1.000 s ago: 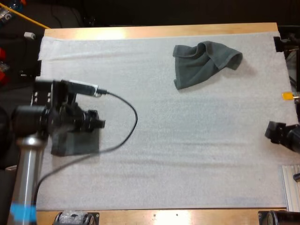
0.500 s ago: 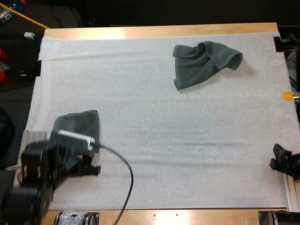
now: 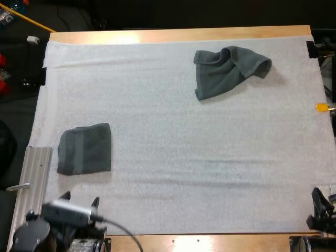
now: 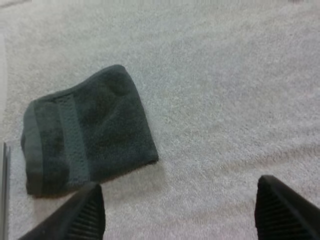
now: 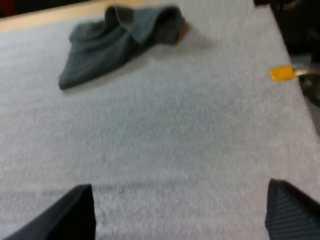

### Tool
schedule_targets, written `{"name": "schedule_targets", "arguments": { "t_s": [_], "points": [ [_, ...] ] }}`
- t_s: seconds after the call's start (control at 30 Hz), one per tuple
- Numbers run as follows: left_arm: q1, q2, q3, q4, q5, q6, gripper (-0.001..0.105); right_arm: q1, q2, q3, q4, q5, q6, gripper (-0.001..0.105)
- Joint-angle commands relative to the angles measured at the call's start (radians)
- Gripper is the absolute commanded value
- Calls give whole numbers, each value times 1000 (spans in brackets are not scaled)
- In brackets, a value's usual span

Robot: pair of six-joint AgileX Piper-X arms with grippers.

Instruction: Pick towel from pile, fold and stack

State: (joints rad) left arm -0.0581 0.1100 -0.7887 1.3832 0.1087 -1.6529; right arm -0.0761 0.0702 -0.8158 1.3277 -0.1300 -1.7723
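At the near edge of the desk (image 3: pixel 184 242), the left hand (image 3: pixel 80 200) is held high at the left corner, its two black fingers (image 4: pixel 75 215) spread wide apart and clear of any cloth, gripping nothing. The right hand (image 3: pixel 321 210) is at the near right corner, just off the white mat (image 3: pixel 184 131); in its own wrist view its fingers (image 5: pixel 62 215) also stand well apart, with only mat between them. Just beside the left hand, along the mat's left border, lies a ribbed metal rail (image 3: pixel 34 173), with its far end close to the folded towel (image 3: pixel 85 149). That towel lies flat on the mat a little beyond the left hand, slightly to the left of the gap between the fingers; the left wrist view shows it as a dark grey-green, roughly square pad (image 4: pixel 85 130) with a woven band running near one side, and one fingertip is near its closest corner but apart from it. Past it stretches open mat. Well apart from both hands, on the far right part of the mat, the crumpled towel (image 3: pixel 228 68) lies in a loose heap, one fold humped up towards the right; bare mat lies between it and the right hand (image 5: pixel 177 215), and the right wrist view shows it (image 5: pixel 120 37) close to the desk's far wooden edge.
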Motion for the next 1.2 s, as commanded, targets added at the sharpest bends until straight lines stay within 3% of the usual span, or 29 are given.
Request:
{"name": "schedule_targets", "arguments": {
  "t_s": [0.0,0.13,0.4,0.6,1.17],
  "points": [
    [-3,-26,0,10,-7,-10,60,-2,-30,-7,3,-2,-12,68],
    [-3,-132,0,46,-7,-10,60,-2,-124,-7,10,-2,-4,68],
    [1,-264,-6,187,-5,0,60,-2,-125,-8,74,-4,-4,68],
    [0,-262,2,135,-1,3,60,-2,-125,-6,57,-4,-4,68],
    [0,-259,17,-374,-1,6,60,-2,-123,3,-308,-2,-4,68]
  ]
}}
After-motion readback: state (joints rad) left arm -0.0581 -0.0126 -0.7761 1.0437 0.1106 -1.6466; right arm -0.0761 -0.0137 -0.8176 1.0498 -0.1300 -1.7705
